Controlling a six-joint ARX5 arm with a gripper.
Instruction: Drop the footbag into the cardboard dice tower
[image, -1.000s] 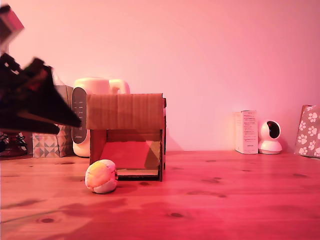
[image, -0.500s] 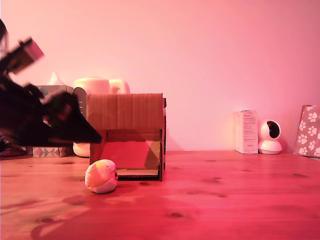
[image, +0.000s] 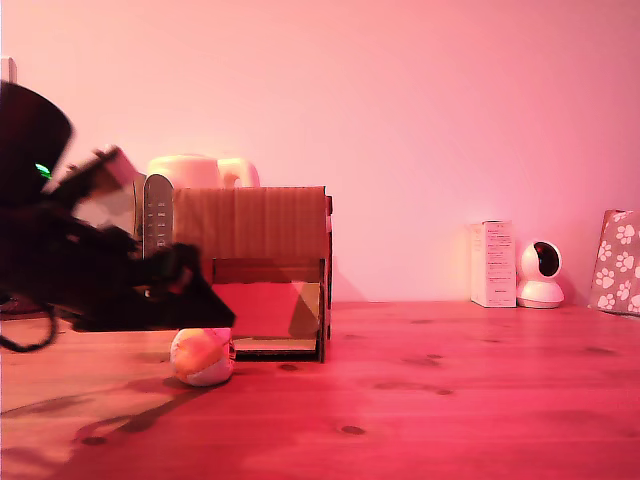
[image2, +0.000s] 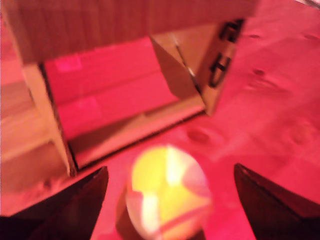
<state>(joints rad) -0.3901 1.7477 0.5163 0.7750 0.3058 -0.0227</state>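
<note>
The footbag (image: 202, 357), a small cream and orange stitched ball, lies on the wooden table just in front of the cardboard dice tower (image: 252, 268), at its corner on the exterior view's left. The tower is a brown corrugated box with a wide front opening and a sloped ramp inside (image2: 115, 95). My gripper (image: 205, 315) comes in from the exterior view's left, its dark tips just above the ball. In the wrist view the footbag (image2: 167, 197) sits between the two spread fingers (image2: 80, 200), which do not touch it. The gripper is open.
Behind the tower stand a white kettle-like appliance (image: 195, 175) and a patterned tissue box, mostly hidden by the arm. On the exterior view's right are a white carton (image: 493, 263), a round white camera (image: 541, 273) and a paw-print box (image: 618, 262). A cable (image: 25, 335) trails at the left.
The arm has swung down and to the exterior view's right, from high at the left edge to just over the footbag. The ball and the tower have not moved.
</note>
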